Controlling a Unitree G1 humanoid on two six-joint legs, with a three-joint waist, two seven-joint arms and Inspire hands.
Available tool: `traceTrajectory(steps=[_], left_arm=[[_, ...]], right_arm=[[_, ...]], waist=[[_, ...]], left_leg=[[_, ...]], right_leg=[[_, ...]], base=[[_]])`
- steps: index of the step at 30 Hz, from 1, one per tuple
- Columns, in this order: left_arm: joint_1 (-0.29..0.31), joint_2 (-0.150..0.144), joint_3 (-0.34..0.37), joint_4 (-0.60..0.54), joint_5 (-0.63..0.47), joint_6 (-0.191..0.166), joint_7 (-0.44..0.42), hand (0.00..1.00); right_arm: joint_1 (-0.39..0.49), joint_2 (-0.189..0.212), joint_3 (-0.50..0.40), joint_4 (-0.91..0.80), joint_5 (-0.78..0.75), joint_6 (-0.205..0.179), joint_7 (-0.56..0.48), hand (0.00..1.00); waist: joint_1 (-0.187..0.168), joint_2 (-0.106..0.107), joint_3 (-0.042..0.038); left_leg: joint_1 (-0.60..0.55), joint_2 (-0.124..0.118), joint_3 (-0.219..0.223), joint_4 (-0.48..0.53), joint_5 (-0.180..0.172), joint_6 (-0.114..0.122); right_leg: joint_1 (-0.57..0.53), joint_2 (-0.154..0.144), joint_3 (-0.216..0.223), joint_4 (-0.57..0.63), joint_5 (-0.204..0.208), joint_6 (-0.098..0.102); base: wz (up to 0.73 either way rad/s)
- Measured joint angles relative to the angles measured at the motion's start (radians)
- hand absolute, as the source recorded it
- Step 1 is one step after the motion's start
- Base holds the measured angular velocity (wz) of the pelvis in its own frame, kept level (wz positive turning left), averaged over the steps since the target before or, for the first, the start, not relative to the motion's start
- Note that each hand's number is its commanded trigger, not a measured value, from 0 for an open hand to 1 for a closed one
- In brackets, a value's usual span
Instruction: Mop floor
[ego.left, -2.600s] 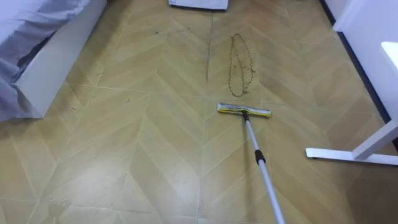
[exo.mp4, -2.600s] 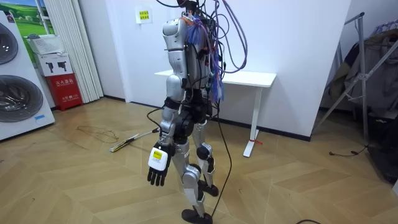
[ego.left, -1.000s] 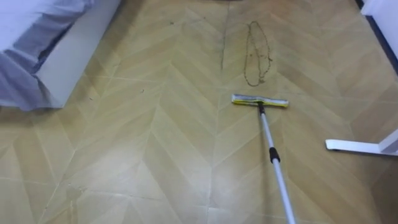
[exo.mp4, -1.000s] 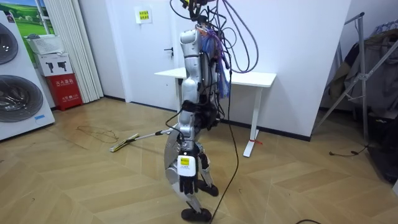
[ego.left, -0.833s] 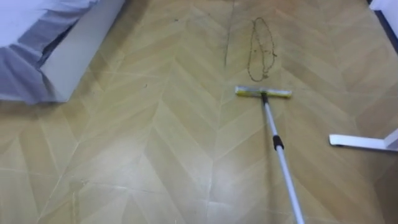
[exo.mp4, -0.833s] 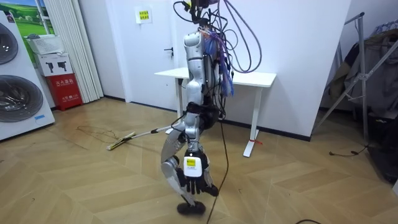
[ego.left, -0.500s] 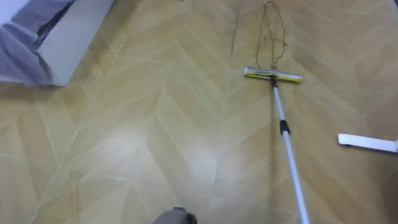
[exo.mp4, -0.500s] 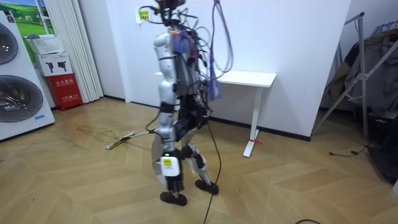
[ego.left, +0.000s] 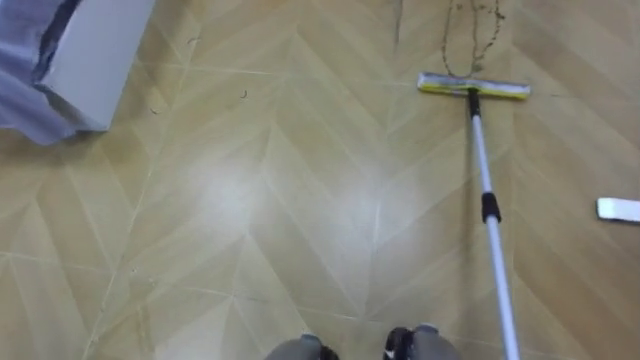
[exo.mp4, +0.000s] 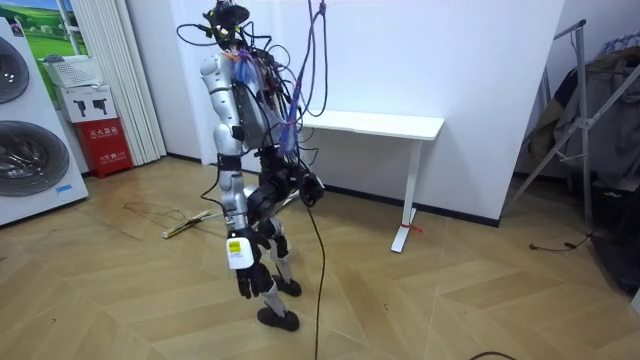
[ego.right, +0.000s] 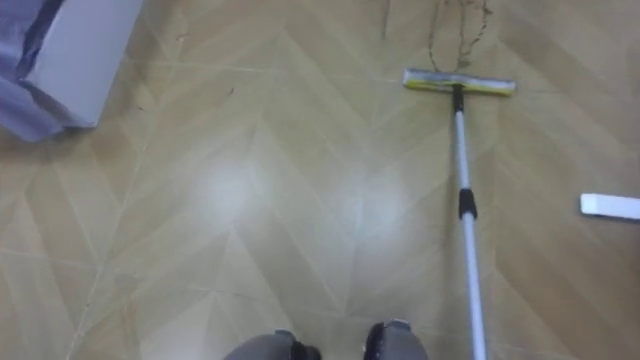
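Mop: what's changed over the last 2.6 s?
The robot has stepped toward the room view's left, pushing the mop forward: its head now reaches the near end of the brown dirt loop, having started short of it. The left hand hangs open at its side as before; the white desk and washing machines stayed put.

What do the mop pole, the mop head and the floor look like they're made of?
The mop pole looks like metal: pale, smooth sheen. The mop head seems cloth or sponge, yellow-edged. The floor is wood or laminate: chevron planks, glossy glare.
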Motion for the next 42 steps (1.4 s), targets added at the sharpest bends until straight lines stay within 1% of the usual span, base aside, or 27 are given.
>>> traceTrajectory(steps=[1, 3, 4, 6, 7, 9, 10, 13, 14, 16, 18, 20, 22, 23, 25, 27, 29, 30, 31, 32, 33, 35, 36, 37, 38, 39, 42], left_arm=[[0.000, 0.014, -0.027, -0.001, -0.017, 0.000, 0.001, 0.00], [0.006, 0.038, -0.036, -0.001, -0.023, 0.000, 0.004, 0.00], [0.007, 0.053, -0.036, 0.000, -0.018, -0.001, 0.001, 0.00], [0.008, 0.064, -0.034, -0.001, -0.006, -0.001, -0.007, 0.00], [0.012, 0.063, -0.034, -0.005, -0.004, -0.003, -0.016, 0.00], [0.025, 0.063, -0.033, -0.001, -0.004, -0.008, -0.034, 0.00], [0.028, 0.060, -0.032, 0.001, -0.004, -0.007, -0.046, 0.00], [0.010, 0.036, -0.020, 0.000, -0.002, -0.016, -0.047, 0.00], [0.005, 0.024, -0.010, -0.001, -0.002, -0.023, -0.046, 0.00], [-0.009, 0.016, -0.004, -0.011, 0.021, -0.030, -0.041, 0.00], [-0.008, 0.012, -0.004, -0.030, 0.020, -0.046, -0.028, 0.00], [-0.008, -0.004, -0.004, -0.044, 0.021, -0.049, -0.013, 0.00], [0.001, -0.018, -0.003, -0.048, 0.032, -0.047, 0.000, 0.00], [0.003, -0.020, -0.001, -0.048, 0.037, -0.045, 0.005, 0.00], [0.006, -0.025, 0.001, -0.048, 0.034, -0.039, 0.013, 0.00], [0.006, -0.022, 0.000, -0.043, 0.011, -0.038, 0.017, 0.00], [0.013, -0.013, -0.009, -0.037, -0.020, -0.033, 0.021, 0.00], [0.014, -0.006, -0.015, -0.037, -0.030, -0.025, 0.022, 0.00], [0.018, 0.002, -0.017, -0.038, -0.043, -0.023, 0.024, 0.00], [0.024, 0.008, -0.018, -0.041, -0.051, -0.023, 0.024, 0.00], [0.034, 0.023, -0.017, -0.043, -0.053, -0.024, 0.024, 0.00], [0.051, 0.046, -0.017, -0.064, -0.052, -0.022, 0.021, 0.00], [0.073, 0.059, -0.017, -0.090, -0.051, -0.025, 0.017, 0.00], [0.094, 0.069, -0.017, -0.096, -0.049, -0.030, 0.011, 0.00], [0.104, 0.070, -0.017, -0.095, -0.046, -0.029, 0.005, 0.00], [0.111, 0.070, -0.017, -0.094, -0.046, -0.025, -0.012, 0.00], [0.098, 0.064, -0.036, -0.095, -0.045, -0.021, -0.050, 0.00]], right_arm=[[-0.051, -0.022, 0.009, -0.005, 0.000, -0.004, 0.001, 1.00], [-0.111, -0.040, 0.024, -0.010, 0.008, -0.007, 0.004, 1.00], [-0.134, -0.049, 0.030, -0.028, 0.021, -0.021, 0.004, 1.00], [-0.144, -0.061, 0.033, -0.051, 0.052, -0.041, 0.020, 1.00], [-0.142, -0.065, 0.034, -0.051, 0.081, -0.042, 0.029, 1.00], [-0.114, -0.056, 0.034, -0.051, 0.116, -0.042, 0.045, 1.00], [-0.072, -0.057, 0.035, -0.050, 0.143, -0.043, 0.059, 1.00], [0.006, -0.056, 0.043, -0.013, 0.159, -0.044, 0.059, 1.00], [0.046, -0.055, 0.048, -0.004, 0.159, -0.043, 0.057, 1.00], [0.136, -0.029, 0.071, -0.004, 0.158, -0.043, 0.038, 1.00], [0.185, 0.001, 0.075, -0.008, 0.160, -0.042, 0.026, 1.00], [0.222, 0.028, 0.077, -0.011, 0.155, -0.040, 0.008, 1.00], [0.244, 0.065, 0.078, -0.010, 0.142, -0.039, -0.008, 1.00], [0.246, 0.072, 0.076, -0.010, 0.134, -0.037, -0.008, 1.00], [0.239, 0.084, 0.064, -0.010, 0.114, -0.016, -0.008, 1.00], [0.207, 0.077, 0.058, 0.004, 0.114, 0.001, -0.009, 1.00], [0.129, 0.054, 0.053, 0.029, 0.097, 0.013, -0.010, 1.00], [0.074, 0.029, 0.055, 0.030, 0.094, 0.018, -0.012, 1.00], [0.012, 0.002, 0.059, 0.029, 0.095, 0.019, -0.015, 1.00], [-0.019, -0.009, 0.067, 0.022, 0.095, 0.019, -0.020, 1.00], [-0.068, -0.023, 0.076, -0.001, 0.095, 0.017, -0.026, 1.00], [-0.119, -0.045, 0.075, -0.037, 0.104, 0.007, -0.020, 1.00], [-0.143, -0.056, 0.075, -0.058, 0.121, -0.003, -0.018, 1.00], [-0.152, -0.054, 0.072, -0.063, 0.136, -0.022, -0.011, 1.00], [-0.151, -0.054, 0.072, -0.064, 0.142, -0.028, 0.001, 1.00], [-0.136, -0.055, 0.071, -0.064, 0.160, -0.031, 0.018, 1.00], [-0.049, -0.055, 0.073, -0.063, 0.183, -0.033, 0.028, 1.00]], waist=[[0.013, -0.007, 0.0023], [0.036, -0.036, 0.0107], [0.046, -0.036, 0.0045], [0.064, -0.048, 0.0051], [0.077, -0.044, 0.0053], [0.074, -0.038, 0.0025], [0.068, -0.032, -0.0030], [0.069, -0.010, -0.0058], [0.060, -0.005, -0.0059], [0.019, 0.009, -0.0111], [0.009, 0.024, -0.0147], [0.008, 0.036, -0.0128], [0.004, 0.041, -0.0099], [0.002, 0.040, -0.0083], [-0.020, 0.038, -0.0070], [-0.015, 0.035, -0.0053], [-0.005, 0.017, -0.0007], [0.008, 0.006, 0.0018], [0.021, -0.003, 0.0038], [0.028, -0.007, 0.0042], [0.047, -0.028, 0.0064], [0.056, -0.034, 0.0042], [0.072, -0.037, 0.0062], [0.086, -0.049, 0.0038], [0.085, -0.049, 0.0015], [0.075, -0.043, -0.0020], [0.061, -0.028, -0.0031]], left_leg=[[-0.040, 0.015, 0.002, 0.086, 0.035, -0.032], [-0.093, 0.022, 0.007, 0.175, 0.083, -0.037], [-0.127, 0.033, 0.008, 0.136, 0.071, -0.022], [-0.171, 0.028, 0.010, -0.013, 0.069, -0.018], [-0.177, 0.027, 0.010, -0.140, 0.078, -0.021], [-0.176, 0.021, 0.013, -0.203, 0.140, 0.010], [-0.150, 0.014, 0.030, -0.202, 0.123, 0.046], [-0.106, 0.007, 0.073, -0.196, 0.079, 0.099], [-0.082, -0.008, 0.087, -0.200, 0.057, 0.110], [-0.045, -0.031, 0.081, -0.207, 0.016, 0.123], [-0.028, -0.031, 0.063, -0.218, -0.003, 0.120], [-0.003, -0.033, 0.032, -0.238, -0.009, 0.113], [0.047, -0.045, -0.035, -0.254, -0.028, 0.085], [0.061, -0.051, -0.049, -0.251, -0.039, 0.077], [0.078, -0.052, -0.063, -0.198, -0.067, 0.045], [0.078, -0.028, -0.043, -0.114, -0.074, 0.031], [0.077, -0.004, -0.021, -0.044, -0.075, 0.028], [0.074, 0.006, -0.012, -0.007, -0.073, 0.023], [0.055, 0.017, -0.012, 0.042, -0.059, 0.000], [0.038, 0.023, -0.018, 0.074, -0.042, -0.015], [0.005, 0.025, -0.027, 0.080, -0.042, -0.021], [-0.069, 0.011, -0.042, -0.035, -0.037, -0.024], [-0.110, 0.008, -0.041, -0.130, -0.003, -0.020], [-0.124, -0.006, -0.049, -0.173, 0.059, -0.009], [-0.115, -0.010, -0.048, -0.188, 0.081, 0.002], [-0.087, -0.005, -0.039, -0.198, 0.096, 0.032], [-0.047, -0.011, 0.000, -0.204, 0.069, 0.073]], right_leg=[[-0.001, 0.015, 0.007, 0.028, -0.026, 0.000], [0.001, 0.041, 0.036, 0.062, -0.053, -0.023], [0.009, 0.060, 0.041, 0.064, -0.065, -0.029], [0.025, 0.075, 0.050, 0.062, -0.082, -0.023], [0.047, 0.081, 0.054, 0.057, -0.098, -0.016], [0.094, 0.085, 0.069, 0.042, -0.126, -0.005], [0.123, 0.082, 0.084, 0.031, -0.145, 0.013], [0.139, 0.050, 0.093, 0.070, -0.134, 0.053], [0.127, 0.027, 0.100, 0.127, -0.107, 0.092], [0.087, 0.012, 0.113, 0.241, -0.019, 0.110], [0.022, 0.015, 0.127, 0.255, -0.007, 0.108], [-0.044, 0.014, 0.132, 0.174, -0.008, 0.105], [-0.059, 0.018, 0.130, -0.056, 0.021, 0.092], [-0.056, 0.022, 0.127, -0.088, 0.046, 0.093], [-0.019, 0.010, 0.087, -0.062, 0.070, 0.061], [0.007, 0.009, 0.073, -0.018, 0.028, 0.046], [0.019, 0.016, 0.073, 0.024, -0.012, 0.030], [0.025, 0.025, 0.074, 0.042, -0.032, 0.016], [0.029, 0.044, 0.080, 0.051, -0.042, 0.005], [0.032, 0.058, 0.083, 0.052, -0.044, 0.002], [0.033, 0.079, 0.100, 0.052, -0.043, 0.002], [0.036, 0.105, 0.112, 0.044, -0.044, -0.005], [0.045, 0.123, 0.112, 0.036, -0.046, -0.008], [0.065, 0.118, 0.113, 0.028, -0.055, -0.010], [0.081, 0.117, 0.111, 0.019, -0.060, -0.006], [0.114, 0.115, 0.102, 0.001, -0.072, 0.009], [0.153, 0.079, 0.095, 0.001, -0.093, 0.028]], base=[[0.18], [0.13], [0.25], [0.27], [0.16], [0.19], [0.32], [0.17], [0.00], [0.02], [-0.24], [-0.46], [-0.46], [-0.10], [0.29], [0.23], [-0.01], [-0.15], [-0.18], [-0.25], [-0.14], [0.00], [-0.10], [-0.15], [0.00], [0.43], [0.36]])
